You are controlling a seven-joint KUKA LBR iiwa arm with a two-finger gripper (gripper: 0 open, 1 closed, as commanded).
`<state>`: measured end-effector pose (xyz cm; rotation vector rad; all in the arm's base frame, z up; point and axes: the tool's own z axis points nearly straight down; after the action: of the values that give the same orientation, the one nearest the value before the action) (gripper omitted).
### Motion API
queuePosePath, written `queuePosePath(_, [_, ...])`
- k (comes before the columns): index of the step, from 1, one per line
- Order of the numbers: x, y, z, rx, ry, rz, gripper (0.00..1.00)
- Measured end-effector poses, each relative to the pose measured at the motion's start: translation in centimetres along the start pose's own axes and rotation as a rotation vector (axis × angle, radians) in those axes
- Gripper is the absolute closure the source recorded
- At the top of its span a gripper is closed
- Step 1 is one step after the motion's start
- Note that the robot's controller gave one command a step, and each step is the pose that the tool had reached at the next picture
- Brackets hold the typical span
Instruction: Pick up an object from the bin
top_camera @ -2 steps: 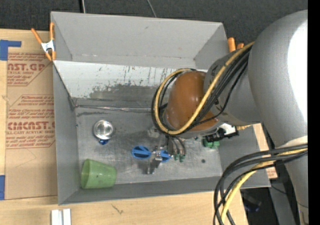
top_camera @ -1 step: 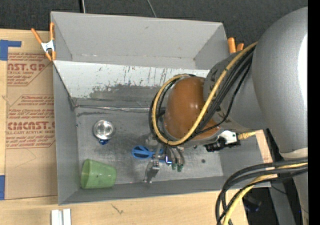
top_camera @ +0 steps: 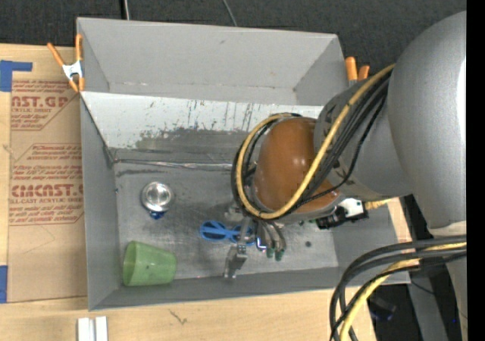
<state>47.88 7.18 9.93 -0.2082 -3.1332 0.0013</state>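
Observation:
My gripper (top_camera: 251, 245) is down near the bin floor by the front wall, right of the middle, under the arm's orange cover. A small blue looped thing (top_camera: 216, 232), like a plastic handle, lies on the floor against the gripper's left side, partly hidden by it. Whether it is held cannot be seen. Farther left, a small silver round-topped can with a blue base (top_camera: 157, 197) stands on the floor.
A light green plastic cup (top_camera: 148, 264) lies on its side in the front left corner of the bin. The arm and its cables cover the bin's right part. The sloped back wall rises behind.

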Motion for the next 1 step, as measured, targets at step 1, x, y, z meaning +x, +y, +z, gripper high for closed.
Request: queuePosePath(1, [-0.48,0.18,2.62,-0.005,-0.005,0.23,0.0])
